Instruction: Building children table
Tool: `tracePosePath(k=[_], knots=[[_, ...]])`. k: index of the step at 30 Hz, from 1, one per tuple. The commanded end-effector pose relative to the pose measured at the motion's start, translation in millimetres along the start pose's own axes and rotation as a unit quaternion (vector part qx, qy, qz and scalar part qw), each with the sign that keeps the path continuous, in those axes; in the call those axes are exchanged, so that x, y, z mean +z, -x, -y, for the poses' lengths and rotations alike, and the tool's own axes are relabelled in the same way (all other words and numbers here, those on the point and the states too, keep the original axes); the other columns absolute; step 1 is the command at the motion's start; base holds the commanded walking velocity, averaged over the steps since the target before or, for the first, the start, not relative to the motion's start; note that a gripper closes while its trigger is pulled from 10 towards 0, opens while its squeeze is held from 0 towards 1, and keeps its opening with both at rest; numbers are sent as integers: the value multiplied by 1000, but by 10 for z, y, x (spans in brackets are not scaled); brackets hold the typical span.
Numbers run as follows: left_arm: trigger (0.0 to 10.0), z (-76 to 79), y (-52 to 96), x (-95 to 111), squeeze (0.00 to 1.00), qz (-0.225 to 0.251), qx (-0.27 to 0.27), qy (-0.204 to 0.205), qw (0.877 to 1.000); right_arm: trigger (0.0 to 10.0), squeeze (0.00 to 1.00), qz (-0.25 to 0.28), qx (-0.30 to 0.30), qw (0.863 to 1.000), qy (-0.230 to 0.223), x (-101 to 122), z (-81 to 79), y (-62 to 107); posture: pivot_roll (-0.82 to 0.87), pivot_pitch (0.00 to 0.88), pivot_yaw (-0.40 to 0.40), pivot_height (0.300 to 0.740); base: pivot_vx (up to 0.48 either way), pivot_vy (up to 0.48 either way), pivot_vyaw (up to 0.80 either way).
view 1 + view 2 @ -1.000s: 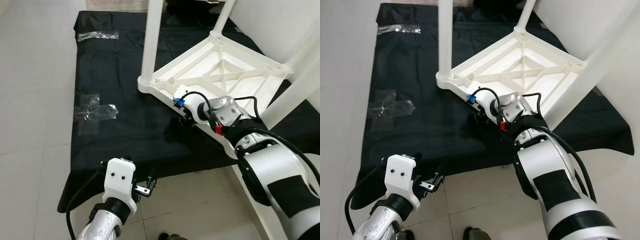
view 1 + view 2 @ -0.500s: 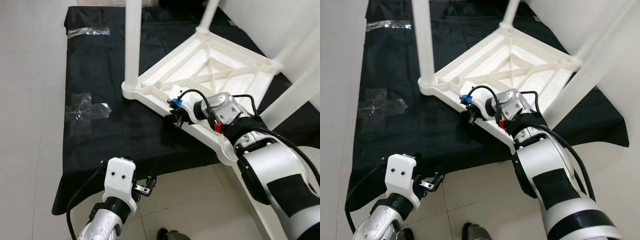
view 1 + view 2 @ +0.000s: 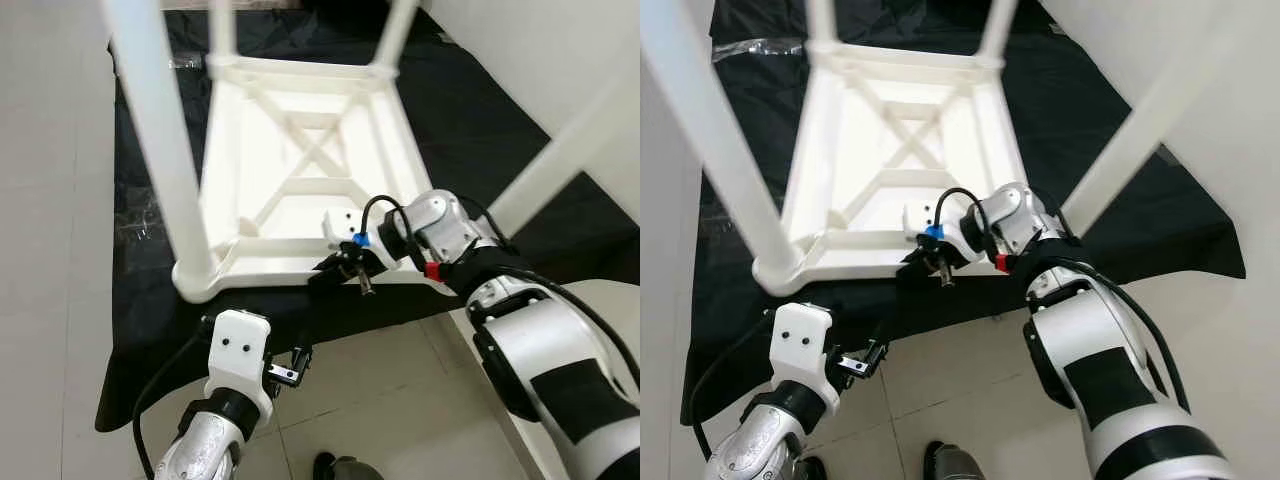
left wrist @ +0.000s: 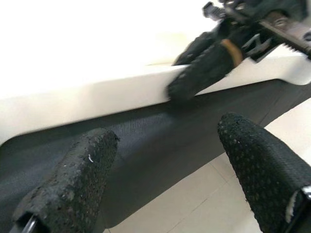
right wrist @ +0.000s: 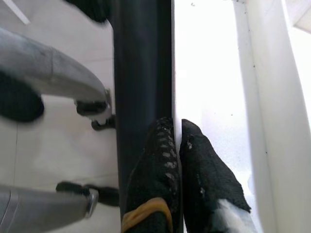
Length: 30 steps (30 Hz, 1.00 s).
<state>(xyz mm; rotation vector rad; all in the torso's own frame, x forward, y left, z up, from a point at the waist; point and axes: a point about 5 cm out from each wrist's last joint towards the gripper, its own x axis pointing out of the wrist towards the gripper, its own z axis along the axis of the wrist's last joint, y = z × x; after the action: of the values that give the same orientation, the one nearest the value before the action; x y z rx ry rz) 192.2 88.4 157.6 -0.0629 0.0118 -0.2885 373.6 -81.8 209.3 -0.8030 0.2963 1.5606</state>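
A white plastic children's table (image 3: pixel 262 262) lies upside down on a black cloth (image 3: pixel 470 110), its legs (image 3: pixel 160 150) pointing up toward me. My right gripper (image 3: pixel 338 272) is at the table's near rim, shut on the rim wall. In the right wrist view its fingers (image 5: pixel 199 165) pinch the thin white edge, one over the cloth and one over the plastic. My left gripper (image 3: pixel 290 365) hangs low over the cloth's front edge. It stands open in the left wrist view (image 4: pixel 165 141), facing the rim and the right gripper's fingers (image 4: pixel 204 68).
A blurred white leg (image 3: pixel 560 160) crosses the right side close to the camera. Pale floor tiles (image 3: pixel 400 400) run in front of the cloth, and a white wall (image 3: pixel 540 50) stands at the right. Clear tape (image 3: pixel 760 45) sits on the cloth's far left.
The table has swung round on the cloth, with its near rim now square to me. My right gripper has moved left with the rim. The left arm has stayed in place.
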Motion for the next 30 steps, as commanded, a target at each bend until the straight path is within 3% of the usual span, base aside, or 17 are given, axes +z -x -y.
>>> tracePosePath(k=[1,7,16,17,19,20,24,29,30], knots=[[10000,3,3,-73,0,-18,1,7,1000,0,0,16,-15,1000,20,140,56,-25,46,224,-142,740,0,0,0],[10000,8,6,-81,0,-19,1,6,1000,0,0,47,-11,998,36,211,43,-97,59,211,-143,740,0,0,0],[10000,19,2,-93,0,-21,-2,7,1000,0,0,22,6,998,64,142,-7,-100,54,199,-144,740,0,0,0],[10000,22,1,-95,0,-21,-3,7,1000,10000,0,10,-4,998,68,121,0,-94,53,198,-144,740,0,0,0],[10000,23,0,-96,0,-21,-3,7,1000,10000,0,3,-15,998,66,104,12,-85,53,198,-144,740,0,0,0],[10000,25,-2,-98,0,-21,-4,7,1000,10000,1000,1,-36,998,54,91,40,-66,53,200,-147,740,0,0,0],[10000,22,-6,-97,0,-21,-3,7,1000,10000,1000,12,-49,998,44,107,63,-45,55,203,-149,740,0,0,0],[10000,5,-24,-105,0,-21,-3,5,1000,10000,1000,10,-87,994,68,136,119,50,53,200,-145,740,0,0,0],[10000,1,-32,-108,0,-21,-3,4,1000,10000,737,2,-92,993,77,118,126,113,53,200,-145,740,0,0,0]])
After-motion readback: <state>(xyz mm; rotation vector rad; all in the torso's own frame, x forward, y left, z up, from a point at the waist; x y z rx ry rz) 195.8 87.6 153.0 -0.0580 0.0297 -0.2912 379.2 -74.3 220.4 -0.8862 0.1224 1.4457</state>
